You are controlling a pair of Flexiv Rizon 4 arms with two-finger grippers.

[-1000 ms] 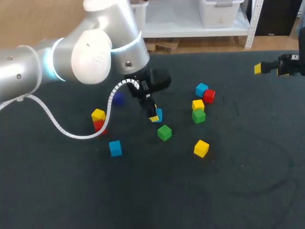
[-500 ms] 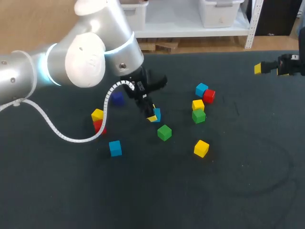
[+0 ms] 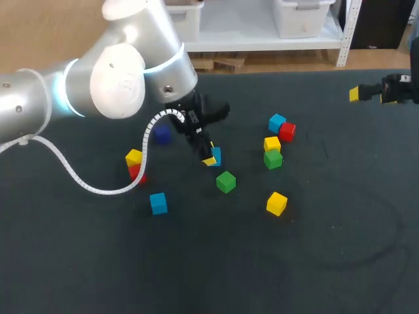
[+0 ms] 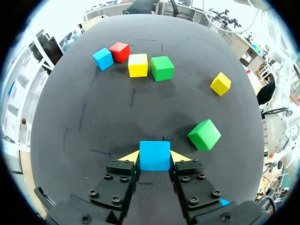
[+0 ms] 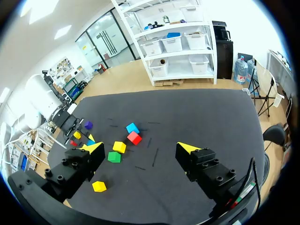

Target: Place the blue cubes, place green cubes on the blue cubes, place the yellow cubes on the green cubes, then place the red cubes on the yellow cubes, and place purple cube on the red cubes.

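Left gripper (image 3: 211,157) is clamped on a blue cube (image 4: 154,155), yellow tips pressing both sides, mid-tabletop, with a green cube (image 4: 204,134) near. Right gripper (image 5: 140,147) gapes wide, holding nothing, at the tabletop's far right edge.

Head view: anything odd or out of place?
Nothing damaged or toppled. One oddity: left of the left gripper, shut on a blue cube, a yellow cube sits against or atop a red cube; cannot tell which.

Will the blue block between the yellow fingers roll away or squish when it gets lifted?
Probably no rolling: the blue cube has flat faces and sharp corners. It is likely stiff, since the left gripper presses both sides and its edges look straight.
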